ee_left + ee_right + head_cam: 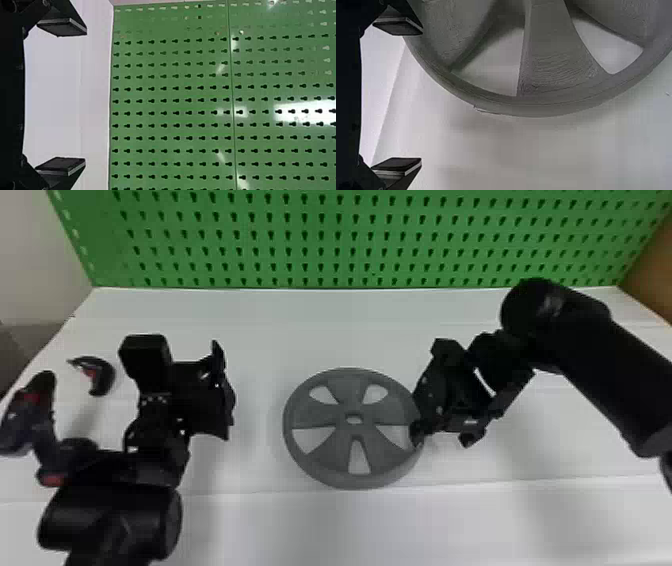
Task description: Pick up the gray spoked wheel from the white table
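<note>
Green pegboard [345,240] stands behind a white worktop [280,530], with a pale wall [30,255] at the left and a brown panel [650,265] at the far right edge. A gray wheel [325,465] with five broad spokes and a small hub hole lies flat near the middle of the worktop.

Both black arms are in the head view. The right arm comes in from the right edge, and its right pincer [442,435] is at the wheel's right side. Its two flat fingers are spread apart, one of them [416,434] overlapping the rim as seen from the head; whether they touch cannot be told.

The left pincer [227,395] is to the left of the wheel, well apart from it, its fingers also spread and facing toward the pegboard.

Near the left edge, beside the left arm, are a curved dark piece [102,377] with a red patch and a larger dark object [25,425] with red parts.
</note>
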Available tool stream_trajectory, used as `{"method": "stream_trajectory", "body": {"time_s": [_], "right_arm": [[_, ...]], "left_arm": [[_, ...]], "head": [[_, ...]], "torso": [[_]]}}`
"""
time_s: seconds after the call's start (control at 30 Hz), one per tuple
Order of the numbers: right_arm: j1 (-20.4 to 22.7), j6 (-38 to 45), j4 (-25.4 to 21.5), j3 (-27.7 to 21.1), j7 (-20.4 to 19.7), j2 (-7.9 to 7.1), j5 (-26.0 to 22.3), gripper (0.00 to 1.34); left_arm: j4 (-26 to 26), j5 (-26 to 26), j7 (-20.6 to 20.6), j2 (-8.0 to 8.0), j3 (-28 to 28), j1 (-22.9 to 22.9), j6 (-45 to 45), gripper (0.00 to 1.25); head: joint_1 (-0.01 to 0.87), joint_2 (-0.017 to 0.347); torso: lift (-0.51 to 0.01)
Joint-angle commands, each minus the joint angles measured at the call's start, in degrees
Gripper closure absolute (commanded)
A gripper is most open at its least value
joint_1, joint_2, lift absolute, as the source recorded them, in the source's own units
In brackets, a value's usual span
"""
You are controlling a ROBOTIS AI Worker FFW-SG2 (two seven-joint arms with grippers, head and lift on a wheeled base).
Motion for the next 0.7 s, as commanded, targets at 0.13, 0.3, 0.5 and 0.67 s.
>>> {"method": "stream_trajectory", "body": {"time_s": [0.13, 0.3, 0.5, 0.67], "right_arm": [[-1.6, 0.1, 6.0, -2.6, -6.4, 2.36, -3.5, 0.14], [-1.9, -3.6, 9.1, -4.1, -23.6, 3.24, -18.3, 0.14], [-2.4, -4.7, 10.7, -4.8, -24.9, 3.59, -19.9, 0.14], [-2.5, -8.3, 14.1, -4.9, -28.0, 4.21, -24.0, 0.14]], "left_arm": [[0.0, 0.0, 0.0, 0.22, 0.1, 0.2, 0.0, 0.13], [0.0, 0.0, 0.0, 0.40, 0.2, 0.3, 0.0, 0.13], [-0.1, 0.0, 0.0, 0.49, 0.1, 0.3, 0.0, 0.13], [-0.1, 0.1, 0.0, 0.57, 0.2, 0.4, 0.0, 0.13]], "head": [[0.765, 0.002], [0.765, 0.002], [0.765, 0.002], [0.765, 0.002]], "torso": [[-0.096], [-0.096], [-0.096], [-0.096]]}}
